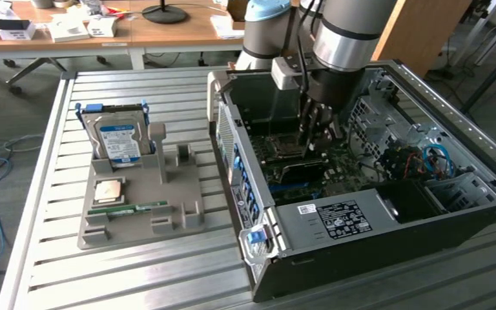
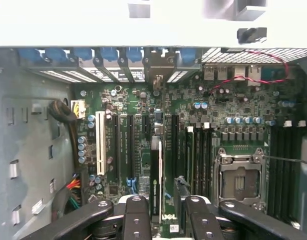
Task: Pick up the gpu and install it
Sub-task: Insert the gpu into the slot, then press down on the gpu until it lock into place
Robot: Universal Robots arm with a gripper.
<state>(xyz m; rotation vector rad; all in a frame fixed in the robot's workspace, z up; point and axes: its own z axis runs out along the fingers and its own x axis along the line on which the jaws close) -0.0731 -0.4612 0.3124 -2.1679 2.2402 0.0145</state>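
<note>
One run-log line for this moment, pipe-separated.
gripper: inside open black computer case | holding: nothing, fingers open around thin dark edge-on gpu card | card: upright over green motherboard slots | grey parts tray: silver hard drive left

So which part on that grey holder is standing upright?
The hard drive with the blue-white label, at the holder's far end. The square chip and the green memory stick lie flat.

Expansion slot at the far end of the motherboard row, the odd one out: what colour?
White; the other slots are black. The white slot shows best in the wrist view.
</note>
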